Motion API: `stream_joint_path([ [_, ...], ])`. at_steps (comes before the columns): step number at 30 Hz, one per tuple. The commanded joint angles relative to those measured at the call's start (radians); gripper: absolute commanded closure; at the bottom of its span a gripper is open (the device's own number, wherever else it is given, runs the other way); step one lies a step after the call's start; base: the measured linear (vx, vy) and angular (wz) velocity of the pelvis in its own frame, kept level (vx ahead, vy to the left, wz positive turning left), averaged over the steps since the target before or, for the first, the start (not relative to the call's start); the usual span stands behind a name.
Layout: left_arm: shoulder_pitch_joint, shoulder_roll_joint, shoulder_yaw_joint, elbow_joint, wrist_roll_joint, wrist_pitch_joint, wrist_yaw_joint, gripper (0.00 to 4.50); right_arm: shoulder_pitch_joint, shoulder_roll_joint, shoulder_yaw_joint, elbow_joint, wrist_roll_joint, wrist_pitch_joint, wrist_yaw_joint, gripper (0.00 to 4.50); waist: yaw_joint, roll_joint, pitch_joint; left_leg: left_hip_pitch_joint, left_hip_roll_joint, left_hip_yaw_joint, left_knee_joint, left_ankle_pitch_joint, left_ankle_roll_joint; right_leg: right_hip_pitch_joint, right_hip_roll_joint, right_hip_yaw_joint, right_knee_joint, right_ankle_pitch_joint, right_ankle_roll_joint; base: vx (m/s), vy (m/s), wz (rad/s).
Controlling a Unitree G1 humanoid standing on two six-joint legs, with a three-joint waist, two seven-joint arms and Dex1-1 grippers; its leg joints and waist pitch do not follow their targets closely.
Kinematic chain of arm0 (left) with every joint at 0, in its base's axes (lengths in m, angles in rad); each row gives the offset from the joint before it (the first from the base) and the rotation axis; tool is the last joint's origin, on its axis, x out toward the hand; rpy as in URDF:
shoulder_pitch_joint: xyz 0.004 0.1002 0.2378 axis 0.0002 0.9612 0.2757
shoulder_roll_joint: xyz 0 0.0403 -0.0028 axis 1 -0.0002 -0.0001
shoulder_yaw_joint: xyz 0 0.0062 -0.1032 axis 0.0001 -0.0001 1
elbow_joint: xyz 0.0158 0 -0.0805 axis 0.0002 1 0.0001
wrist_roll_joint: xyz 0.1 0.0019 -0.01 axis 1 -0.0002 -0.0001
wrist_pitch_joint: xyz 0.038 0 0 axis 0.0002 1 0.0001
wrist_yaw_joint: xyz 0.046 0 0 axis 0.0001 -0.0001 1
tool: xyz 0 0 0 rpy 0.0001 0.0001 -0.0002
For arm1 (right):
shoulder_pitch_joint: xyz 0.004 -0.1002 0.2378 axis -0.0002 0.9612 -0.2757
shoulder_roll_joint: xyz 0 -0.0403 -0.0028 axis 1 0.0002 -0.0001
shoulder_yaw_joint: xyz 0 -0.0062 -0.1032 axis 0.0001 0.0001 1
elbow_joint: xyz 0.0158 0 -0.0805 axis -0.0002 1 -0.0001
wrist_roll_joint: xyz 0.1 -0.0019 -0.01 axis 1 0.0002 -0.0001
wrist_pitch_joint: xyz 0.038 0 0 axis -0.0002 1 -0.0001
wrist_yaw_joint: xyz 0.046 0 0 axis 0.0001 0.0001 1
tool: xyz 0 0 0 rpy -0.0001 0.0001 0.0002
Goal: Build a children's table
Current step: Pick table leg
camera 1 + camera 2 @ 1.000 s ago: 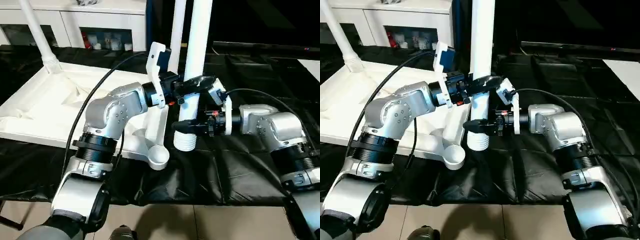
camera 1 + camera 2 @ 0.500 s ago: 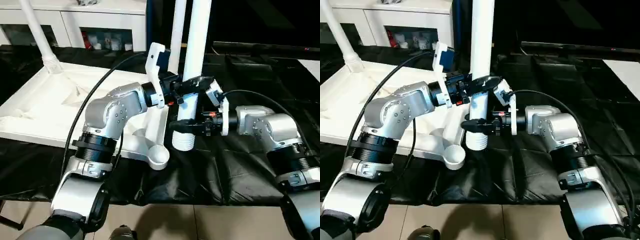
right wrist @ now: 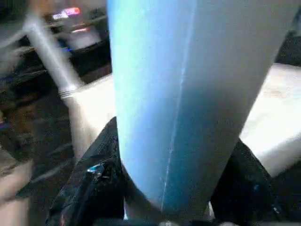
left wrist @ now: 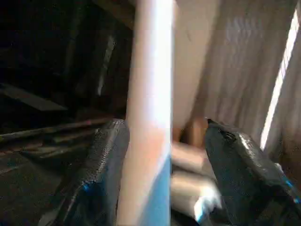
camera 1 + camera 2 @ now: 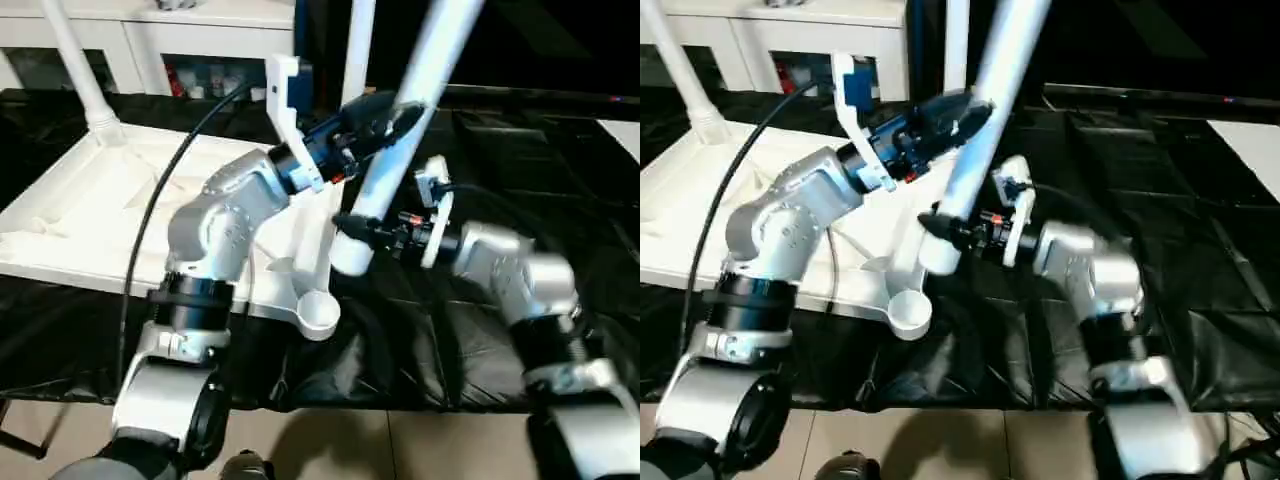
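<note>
The children's table top [image 5: 100, 210] lies upside down on the left, with an empty round socket [image 5: 318, 312] at its near right corner. One white leg [image 5: 75, 65] stands in the far left corner, and another [image 5: 357, 50] rises behind my arms. A third leg [image 5: 380, 180] leans with its top to the right. My right gripper [image 5: 352, 228] is shut on its lower end, and its fingers [image 3: 94, 188] press both sides of the leg [image 3: 178, 94]. Higher up, my left gripper [image 5: 395, 112] is open around the leg [image 4: 148, 117], and one finger [image 4: 235, 160] stands apart from it.
A black cloth [image 5: 450, 330] covers the work surface to the right of and in front of the table top. A white cabinet with glass doors [image 5: 200, 40] stands behind. Cables loop over both forearms. The floor shows along the near edge.
The held leg has tipped from upright to leaning right at the top, and its lower end has swung left. My left gripper has widened and risen. My right arm has shifted left.
</note>
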Motion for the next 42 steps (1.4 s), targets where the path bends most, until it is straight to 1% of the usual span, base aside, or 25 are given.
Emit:
stream_joint_path([
  [1,0.025,0.057,-0.051,0.031,0.073,-0.045,-0.077,1.51,0.013,-0.003,-0.016,-0.015,-0.052,-0.081,-0.073,2.61,-0.006,-0.004,-0.082,0.032,0.021,-0.001,-0.073,-0.175,-0.032,0.043,-0.046,0.018,-0.07,-0.154,-0.181,0.0,0.0,0.0],
  [2,0.035,0.078,-0.066,0.04,0.097,-0.073,-0.097,1.51,0.019,-0.005,-0.013,-0.014,-0.066,-0.09,-0.09,2.61,-0.004,0.002,-0.081,0.033,0.022,-0.003,-0.074,-0.178,-0.037,0.041,-0.047,0.018,-0.07,-0.154,-0.179,0.0,0.0,0.0],
  [3,0.064,0.139,-0.111,0.062,0.157,-0.147,-0.171,1.51,0.032,-0.004,-0.022,-0.013,-0.085,-0.1,-0.132,2.61,-0.005,0.001,-0.082,0.031,0.021,-0.004,-0.076,-0.174,-0.039,0.043,-0.046,0.018,-0.071,-0.145,-0.171,0.0,0.0,0.0],
  [4,0.082,0.177,-0.136,0.075,0.185,-0.183,-0.224,1.51,0.043,-0.007,-0.023,-0.022,-0.095,-0.1,-0.143,2.61,-0.006,0.012,-0.082,0.032,0.02,-0.006,-0.077,-0.178,-0.046,0.041,-0.045,0.019,-0.069,-0.145,-0.165,0.0,0.0,0.0],
  [5,0.091,0.194,-0.146,0.081,0.196,-0.197,-0.248,1.51,0.049,-0.007,-0.025,-0.027,-0.095,-0.096,-0.148,2.61,-0.01,0.011,-0.082,0.033,0.021,-0.004,-0.078,-0.187,-0.05,0.039,-0.043,0.019,-0.07,-0.145,-0.163,0.0,0.0,0.0],
  [6,0.109,0.23,-0.167,0.092,0.215,-0.225,-0.296,1.51,0.061,-0.007,-0.03,-0.041,-0.096,-0.088,-0.158,2.61,-0.01,0.017,-0.082,0.034,0.02,-0.005,-0.079,-0.196,-0.058,0.039,-0.043,0.019,-0.068,-0.134,-0.166,0.0,0.0,0.0],
  [7,0.12,0.255,-0.179,0.103,0.22,-0.228,-0.332,1.51,0.073,-0.01,-0.032,-0.053,-0.092,-0.079,-0.157,2.61,-0.015,0.018,-0.083,0.035,0.021,-0.003,-0.079,-0.205,-0.064,0.039,-0.041,0.019,-0.063,-0.107,-0.175,0.0,0.0,0.0],
  [11,0.142,0.338,-0.234,0.167,0.246,-0.262,-0.449,1.51,0.122,-0.025,-0.007,-0.093,-0.104,-0.09,-0.15,2.61,-0.015,0.022,-0.083,0.037,0.02,-0.003,-0.081,-0.23,-0.066,0.038,-0.039,0.017,-0.06,-0.078,-0.2,0.0,0.0,0.0],
  [12,0.142,0.351,-0.246,0.198,0.267,-0.291,-0.462,1.51,0.134,-0.028,-0.001,-0.103,-0.106,-0.096,-0.145,2.61,-0.016,0.03,-0.083,0.037,0.02,-0.003,-0.081,-0.24,-0.069,0.037,-0.039,0.017,-0.058,-0.081,-0.203,0.0,0.0,0.0],
  [14,0.136,0.372,-0.273,0.262,0.315,-0.336,-0.475,1.51,0.147,-0.031,0.0,-0.116,-0.105,-0.099,-0.141,2.61,-0.019,0.025,-0.08,0.039,0.021,-0.003,-0.084,-0.284,-0.072,0.036,-0.042,0.019,-0.068,-0.124,-0.207,0.0,0.0,0.0],
  [15,0.128,0.379,-0.286,0.305,0.345,-0.378,-0.47,1.69,0.152,-0.034,0.002,-0.12,-0.106,-0.099,-0.139,2.61,-0.021,0.023,-0.077,0.036,0.02,-0.005,-0.085,-0.299,-0.071,0.038,-0.045,0.021,-0.072,-0.158,-0.198,0.0,0.0,0.0],
  [16,0.119,0.384,-0.295,0.35,0.37,-0.407,-0.472,1.8,0.158,-0.036,0.005,-0.126,-0.108,-0.098,-0.138,2.61,-0.025,0.027,-0.077,0.038,0.02,-0.005,-0.086,-0.313,-0.077,0.037,-0.046,0.022,-0.075,-0.186,-0.19,0.0,0.0,0.0],
  [17,0.119,0.384,-0.295,0.35,0.37,-0.407,-0.472,1.87,0.158,-0.036,0.005,-0.126,-0.108,-0.098,-0.138,2.62,-0.026,0.026,-0.078,0.039,0.022,-0.006,-0.086,-0.314,-0.08,0.038,-0.048,0.022,-0.072,-0.188,-0.189,0.0,0.0,0.0],
  [18,0.105,0.387,-0.3,0.413,0.4,-0.451,-0.476,1.9,0.167,-0.04,0.01,-0.137,-0.112,-0.096,-0.135,2.62,-0.028,0.027,-0.078,0.037,0.024,-0.007,-0.087,-0.308,-0.08,0.037,-0.05,0.022,-0.071,-0.184,-0.194,0.0,0.0,0.0],
  [19,0.098,0.388,-0.302,0.438,0.405,-0.469,-0.479,2.14,0.172,-0.041,0.012,-0.144,-0.114,-0.095,-0.134,2.62,-0.029,0.032,-0.077,0.038,0.023,-0.007,-0.087,-0.318,-0.083,0.035,-0.048,0.022,-0.073,-0.188,-0.195,0.0,0.0,0.0],
  [23,0.085,0.398,-0.316,0.512,0.419,-0.512,-0.514,2.33,0.188,-0.043,0.021,-0.166,-0.117,-0.086,-0.131,2.62,-0.029,0.031,-0.08,0.039,0.023,-0.006,-0.085,-0.314,-0.079,0.035,-0.048,0.022,-0.07,-0.159,-0.217,0.0,0.0,0.0],
  [28,0.069,0.401,-0.306,0.566,0.425,-0.548,-0.545,2.87,0.195,-0.049,0.026,-0.173,-0.115,-0.079,-0.128,2.62,-0.031,0.031,-0.08,0.037,0.025,-0.005,-0.085,-0.308,-0.071,0.037,-0.05,0.022,-0.066,-0.138,-0.234,0.0,0.0,0.0],
  [30,0.063,0.406,-0.3,0.583,0.427,-0.553,-0.568,2.96,0.195,-0.051,0.027,-0.175,-0.115,-0.075,-0.128,2.62,-0.03,0.032,-0.079,0.039,0.025,-0.004,-0.085,-0.313,-0.07,0.036,-0.05,0.022,-0.067,-0.146,-0.238,0.0,0.0,0.0],
  [31,0.063,0.412,-0.297,0.585,0.424,-0.548,-0.581,3.09,0.196,-0.053,0.026,-0.175,-0.114,-0.075,-0.126,2.62,-0.032,0.023,-0.078,0.038,0.026,-0.004,-0.086,-0.316,-0.068,0.036,-0.05,0.022,-0.068,-0.152,-0.239,0.0,0.0,0.0],
  [33,0.063,0.416,-0.297,0.592,0.425,-0.55,-0.592,3.21,0.197,-0.055,0.027,-0.175,-0.114,-0.073,-0.124,2.62,-0.032,0.028,-0.078,0.038,0.026,-0.005,-0.086,-0.322,-0.068,0.035,-0.052,0.022,-0.067,-0.166,-0.24,0.0,0.0,0.0],
  [34,0.062,0.418,-0.298,0.598,0.429,-0.558,-0.592,3.34,0.197,-0.057,0.028,-0.177,-0.114,-0.072,-0.123,2.62,-0.034,0.023,-0.078,0.037,0.026,-0.004,-0.087,-0.318,-0.066,0.036,-0.051,0.022,-0.068,-0.166,-0.24,0.0,0.0,0.0],
  [37,0.069,0.425,-0.307,0.6,0.436,-0.567,-0.603,3.61,0.195,-0.057,0.029,-0.173,-0.115,-0.072,-0.121,2.62,-0.035,0.027,-0.077,0.038,0.027,-0.004,-0.087,-0.322,-0.066,0.034,-0.053,0.023,-0.069,-0.179,-0.238,0.0,0.0,0.0],
  [40,0.068,0.422,-0.305,0.618,0.44,-0.581,-0.598,3.89,0.193,-0.058,0.033,-0.171,-0.114,-0.071,-0.119,2.62,-0.035,0.027,-0.077,0.039,0.027,-0.004,-0.087,-0.325,-0.066,0.033,-0.053,0.023,-0.069,-0.184,-0.239,0.0,0.0,0.0],
  [41,0.066,0.421,-0.304,0.63,0.441,-0.583,-0.6,3.97,0.192,-0.06,0.035,-0.171,-0.113,-0.07,-0.117,2.62,-0.035,0.022,-0.076,0.038,0.027,-0.004,-0.087,-0.325,-0.064,0.033,-0.053,0.023,-0.07,-0.189,-0.237,0.0,0.0,0.0],
  [42,0.065,0.42,-0.3,0.64,0.438,-0.581,-0.608,4.07,0.192,-0.062,0.036,-0.171,-0.112,-0.069,-0.115,2.62,-0.035,0.024,-0.076,0.039,0.027,-0.004,-0.087,-0.323,-0.064,0.033,-0.054,0.024,-0.07,-0.193,-0.236,0.0,0.0,0.0],
])
